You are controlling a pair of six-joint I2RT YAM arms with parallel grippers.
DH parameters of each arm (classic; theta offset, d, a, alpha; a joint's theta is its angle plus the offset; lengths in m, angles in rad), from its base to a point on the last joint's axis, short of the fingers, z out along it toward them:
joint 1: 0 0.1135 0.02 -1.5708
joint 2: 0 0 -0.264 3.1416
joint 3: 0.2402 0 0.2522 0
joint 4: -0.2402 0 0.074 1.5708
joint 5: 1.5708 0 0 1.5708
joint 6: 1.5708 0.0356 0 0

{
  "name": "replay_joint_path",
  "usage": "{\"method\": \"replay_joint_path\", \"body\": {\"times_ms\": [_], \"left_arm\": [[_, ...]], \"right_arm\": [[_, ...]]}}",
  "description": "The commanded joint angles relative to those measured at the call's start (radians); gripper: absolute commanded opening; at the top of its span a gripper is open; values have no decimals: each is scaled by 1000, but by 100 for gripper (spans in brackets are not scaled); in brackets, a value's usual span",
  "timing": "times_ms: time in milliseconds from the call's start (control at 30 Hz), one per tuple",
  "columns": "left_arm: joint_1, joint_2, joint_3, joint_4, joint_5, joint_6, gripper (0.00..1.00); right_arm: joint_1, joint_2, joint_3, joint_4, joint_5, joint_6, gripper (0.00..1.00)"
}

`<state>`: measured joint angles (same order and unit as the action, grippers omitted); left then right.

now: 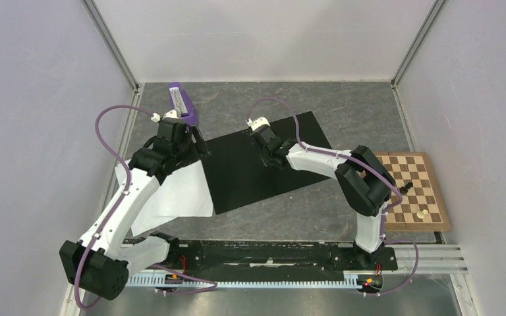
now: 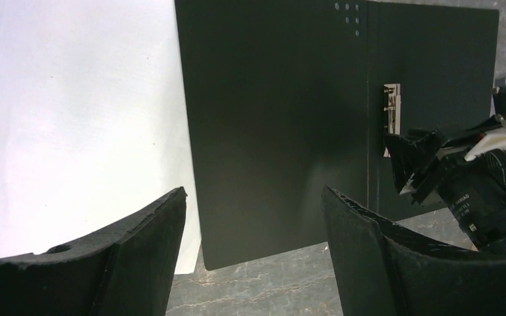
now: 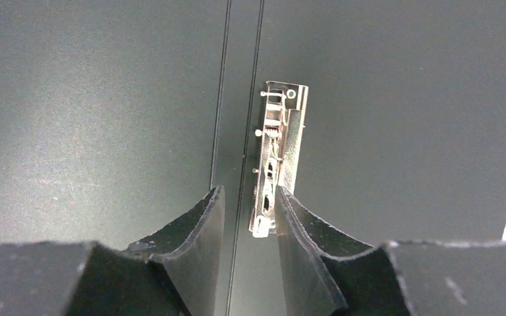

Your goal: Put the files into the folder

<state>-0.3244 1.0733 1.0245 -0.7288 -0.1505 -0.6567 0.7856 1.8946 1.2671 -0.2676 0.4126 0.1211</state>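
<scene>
The folder (image 1: 263, 164) lies open on the table, black inside up, with its metal spine clip (image 3: 277, 151) in the middle. The white files (image 1: 178, 191) lie flat beside the folder's left edge, partly under my left arm. My left gripper (image 1: 197, 141) is open and empty, and hovers over the seam between the files (image 2: 72, 118) and the folder (image 2: 270, 118). My right gripper (image 1: 273, 160) is low over the spine. In the right wrist view its jaws (image 3: 249, 191) stand narrowly apart around the clip's near end, the right finger against it, the left one clear.
A wooden chessboard (image 1: 415, 191) with a few pieces lies at the right. A purple and white object (image 1: 183, 104) stands behind my left gripper. Grey walls enclose the table on the left, back and right.
</scene>
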Motion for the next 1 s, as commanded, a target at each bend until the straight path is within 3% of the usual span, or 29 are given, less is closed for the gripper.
{"method": "replay_joint_path", "body": {"times_ms": [0, 433, 767, 967], "left_arm": [[-17, 16, -12, 54, 39, 22, 81], [-34, 34, -33, 82, 57, 19, 81], [-62, 68, -32, 97, 36, 9, 81], [-142, 121, -5, 115, 15, -26, 81]], "right_arm": [[-14, 37, 48, 23, -29, -5, 36], [-33, 30, -49, 64, -52, 23, 31], [-45, -34, -147, 112, -118, 41, 12], [-45, -162, -284, 151, -168, 70, 8]]}}
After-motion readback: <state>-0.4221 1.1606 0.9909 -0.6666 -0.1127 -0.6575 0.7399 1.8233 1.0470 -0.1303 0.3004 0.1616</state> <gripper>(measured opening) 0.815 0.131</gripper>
